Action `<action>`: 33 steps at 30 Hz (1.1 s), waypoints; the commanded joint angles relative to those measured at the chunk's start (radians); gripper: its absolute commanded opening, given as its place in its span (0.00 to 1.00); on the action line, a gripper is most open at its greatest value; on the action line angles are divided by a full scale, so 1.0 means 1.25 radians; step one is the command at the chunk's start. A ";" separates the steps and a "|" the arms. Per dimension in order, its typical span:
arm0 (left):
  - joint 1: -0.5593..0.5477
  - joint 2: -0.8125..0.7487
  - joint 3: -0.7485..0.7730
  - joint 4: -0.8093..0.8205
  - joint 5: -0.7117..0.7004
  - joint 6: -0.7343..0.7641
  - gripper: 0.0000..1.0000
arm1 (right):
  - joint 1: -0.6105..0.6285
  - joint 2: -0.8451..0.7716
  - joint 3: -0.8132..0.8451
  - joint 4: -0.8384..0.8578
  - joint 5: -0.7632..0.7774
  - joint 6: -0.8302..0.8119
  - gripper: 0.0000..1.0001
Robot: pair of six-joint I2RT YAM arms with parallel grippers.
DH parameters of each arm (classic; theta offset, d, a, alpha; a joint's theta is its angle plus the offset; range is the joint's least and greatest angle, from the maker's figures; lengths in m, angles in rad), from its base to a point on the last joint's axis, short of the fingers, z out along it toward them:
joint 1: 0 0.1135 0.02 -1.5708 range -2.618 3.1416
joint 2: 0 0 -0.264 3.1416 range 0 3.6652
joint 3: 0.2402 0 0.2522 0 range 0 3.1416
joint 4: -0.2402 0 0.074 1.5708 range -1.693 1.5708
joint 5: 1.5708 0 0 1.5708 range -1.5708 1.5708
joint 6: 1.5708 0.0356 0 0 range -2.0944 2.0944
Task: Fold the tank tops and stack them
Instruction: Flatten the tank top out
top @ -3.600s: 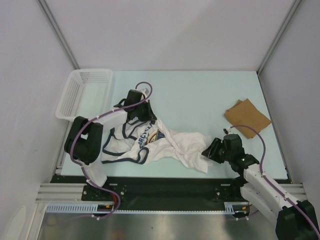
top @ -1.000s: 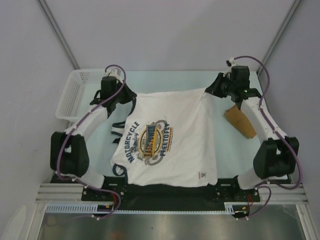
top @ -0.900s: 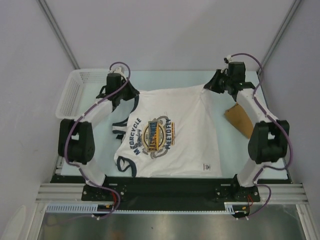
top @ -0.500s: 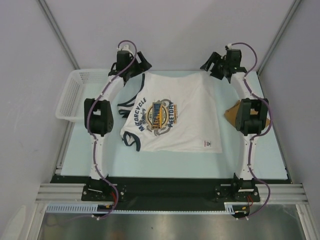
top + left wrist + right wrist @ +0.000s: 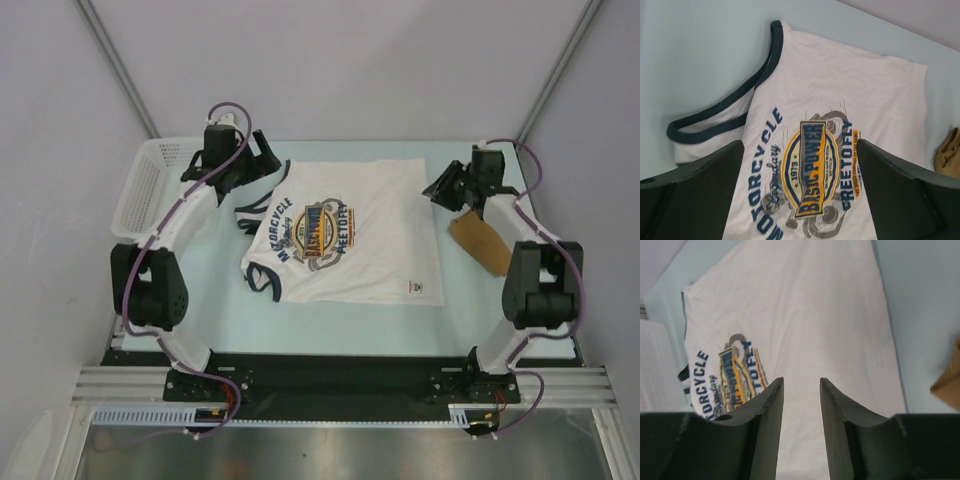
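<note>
The white tank top (image 5: 345,235) lies spread flat mid-table, print up, with its navy-trimmed straps to the left and its hem to the right. My left gripper (image 5: 268,165) hovers over its far left corner, open wide and empty. In the left wrist view the print (image 5: 812,172) shows between the fingers of that gripper (image 5: 800,165). My right gripper (image 5: 443,190) hangs by the far right edge. In the right wrist view it (image 5: 801,382) stands open a narrow gap over the white cloth (image 5: 805,315), holding nothing. The tan tank top (image 5: 487,240) lies folded at the right.
A white lattice basket (image 5: 150,185) stands at the table's far left, also at the left edge of the right wrist view (image 5: 657,367). The tan tank top shows at the right edge of both wrist views (image 5: 949,155) (image 5: 947,377). Grey walls close the back and sides.
Both grippers let go of the white top's far corners; it now lies flat. Both arms drew back toward me from the far edge, and the right jaws narrowed.
</note>
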 commanded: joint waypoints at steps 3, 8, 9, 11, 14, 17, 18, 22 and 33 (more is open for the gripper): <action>-0.017 -0.138 -0.167 -0.044 -0.156 0.054 0.99 | 0.006 -0.290 -0.296 0.149 0.051 0.099 0.39; -0.002 -0.093 -0.177 -0.048 -0.185 0.055 0.86 | 0.105 -0.458 -0.432 0.100 0.143 0.097 0.36; -0.001 -0.066 -0.169 -0.053 -0.205 0.058 0.85 | 0.119 -0.490 -0.444 0.083 0.152 0.091 0.36; 0.002 -0.026 -0.156 -0.049 -0.205 0.065 0.79 | 0.146 -0.523 -0.472 0.058 0.159 0.074 0.35; 0.002 0.020 -0.133 -0.058 -0.196 0.067 0.70 | 0.157 -0.549 -0.501 0.046 0.163 0.060 0.34; 0.000 0.066 -0.106 -0.081 -0.211 0.066 0.71 | 0.155 -0.568 -0.523 0.030 0.171 0.042 0.34; 0.000 0.076 -0.101 -0.099 -0.226 0.066 0.73 | 0.152 -0.574 -0.528 0.028 0.171 0.033 0.34; 0.002 0.105 -0.100 -0.107 -0.325 0.068 0.75 | 0.149 -0.588 -0.527 0.018 0.165 0.016 0.34; 0.053 0.247 0.034 -0.149 -0.364 0.085 0.01 | 0.138 -0.613 -0.526 -0.004 0.137 -0.007 0.31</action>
